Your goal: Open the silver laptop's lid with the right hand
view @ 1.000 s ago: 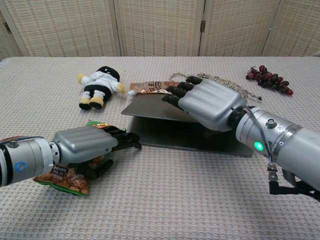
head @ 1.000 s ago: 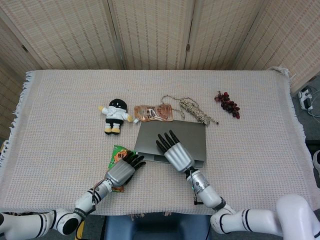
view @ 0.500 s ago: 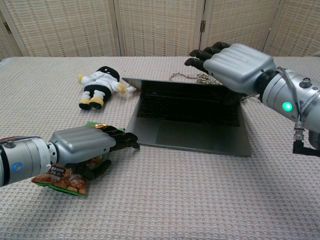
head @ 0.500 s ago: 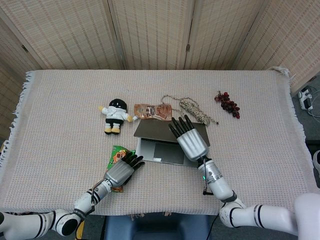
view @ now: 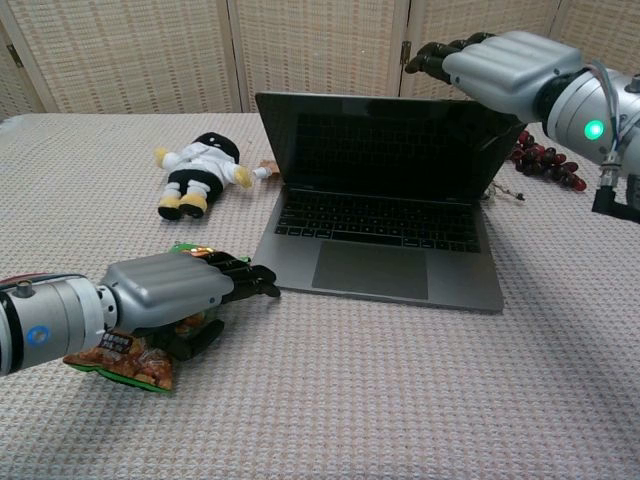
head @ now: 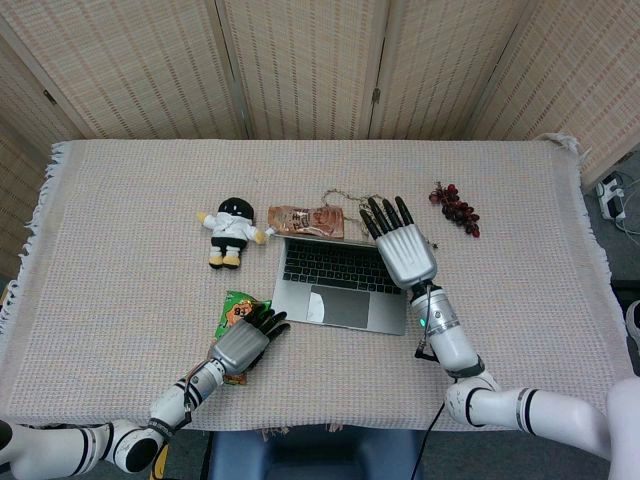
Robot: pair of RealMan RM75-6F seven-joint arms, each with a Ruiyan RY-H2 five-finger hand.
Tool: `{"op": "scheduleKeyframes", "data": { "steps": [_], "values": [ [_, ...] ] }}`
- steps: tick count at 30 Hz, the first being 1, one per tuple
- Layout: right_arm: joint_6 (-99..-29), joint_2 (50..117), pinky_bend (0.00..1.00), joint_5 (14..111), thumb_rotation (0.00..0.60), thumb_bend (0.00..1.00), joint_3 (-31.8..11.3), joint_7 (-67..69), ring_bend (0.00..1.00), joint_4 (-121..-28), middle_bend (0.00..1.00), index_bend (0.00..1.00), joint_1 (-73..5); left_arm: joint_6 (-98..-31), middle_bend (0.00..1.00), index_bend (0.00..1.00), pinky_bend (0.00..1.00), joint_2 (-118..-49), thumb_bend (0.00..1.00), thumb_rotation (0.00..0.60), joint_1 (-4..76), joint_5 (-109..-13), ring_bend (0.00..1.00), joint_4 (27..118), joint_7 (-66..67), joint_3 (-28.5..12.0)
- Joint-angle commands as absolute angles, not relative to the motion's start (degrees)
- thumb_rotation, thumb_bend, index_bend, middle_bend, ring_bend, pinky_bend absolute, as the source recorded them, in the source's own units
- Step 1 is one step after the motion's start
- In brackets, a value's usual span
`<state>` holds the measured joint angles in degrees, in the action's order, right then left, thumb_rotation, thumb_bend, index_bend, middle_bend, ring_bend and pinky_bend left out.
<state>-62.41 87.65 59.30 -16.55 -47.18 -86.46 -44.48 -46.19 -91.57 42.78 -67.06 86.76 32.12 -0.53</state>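
Note:
The silver laptop [head: 340, 285] [view: 385, 255] stands open at the table's middle, its dark screen [view: 385, 145] nearly upright. My right hand [head: 403, 250] [view: 500, 68] is at the lid's top right corner, its fingers stretched out over the upper edge; it does not clasp the lid. My left hand [head: 243, 342] [view: 165, 292] lies flat on a green snack packet [head: 236, 308] [view: 125, 360] just left of the laptop's front corner, fingers extended, apart from the laptop.
A small doll [head: 230, 230] [view: 200, 165] lies left of the laptop. A brown pouch [head: 305, 222] and a coil of rope [head: 345, 198] lie behind the lid, with dark grapes [head: 455, 208] [view: 545, 162] at the far right. Folding screens close off the back.
The right hand has swung the lid up and back, from barely lifted to nearly upright, and rose with it. The left hand has stayed on the snack packet.

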Motion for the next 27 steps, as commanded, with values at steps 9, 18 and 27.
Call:
{"op": "scheduleKeyframes", "data": {
  "steps": [9,18,27],
  "values": [
    [-61.6,86.0,0.0,55.2,0.6,0.6,-19.1,-45.8,0.0,-83.6,0.0,0.0,-47.2,-46.8,0.07,0.04,0.0,-91.6,0.79,0.6,43.4,-65.9,0.0,87.3,32.9,-0.1],
    [-60.1,86.0,0.0,50.9,0.6,0.6,-20.0,-45.7,0.0,-78.7,0.0,0.0,-49.5,-47.4,0.07,0.04,0.0,-91.6,0.79,0.6,43.8,-65.2,0.0,87.9,33.5,0.3],
    [-58.2,87.1,0.0,46.2,0.6,0.6,-21.2,-45.7,0.0,-71.9,0.0,0.0,-52.3,-48.0,0.07,0.04,0.0,-91.4,0.79,0.6,44.0,-64.7,0.0,88.4,34.1,0.6]
  ]
}}
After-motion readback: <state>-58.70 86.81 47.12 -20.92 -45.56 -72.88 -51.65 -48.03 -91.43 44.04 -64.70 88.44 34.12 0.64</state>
